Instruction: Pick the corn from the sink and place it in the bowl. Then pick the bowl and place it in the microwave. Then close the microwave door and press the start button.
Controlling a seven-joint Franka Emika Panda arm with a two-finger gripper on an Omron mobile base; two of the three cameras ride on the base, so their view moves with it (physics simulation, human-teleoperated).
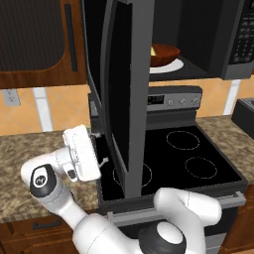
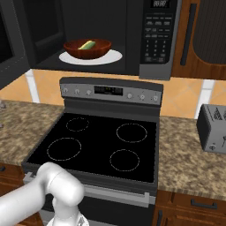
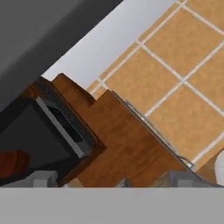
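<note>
Orange tiled wall point(image 2: 185, 95), granite counter point(image 2: 185, 154), wood cabinets point(image 1: 34, 44), black stove point(image 2: 97, 145), toaster point(image 2: 213, 128).

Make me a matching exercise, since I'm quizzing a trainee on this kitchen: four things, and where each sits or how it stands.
Things:
1. corn
2. bowl
3. microwave door
4. toaster

Places or states:
A. swung open over the stove
B. on the counter right of the stove
C. lying in the bowl
D. on the white plate inside the microwave

Pairs: 1-C, 2-D, 3-A, 4-B
</note>
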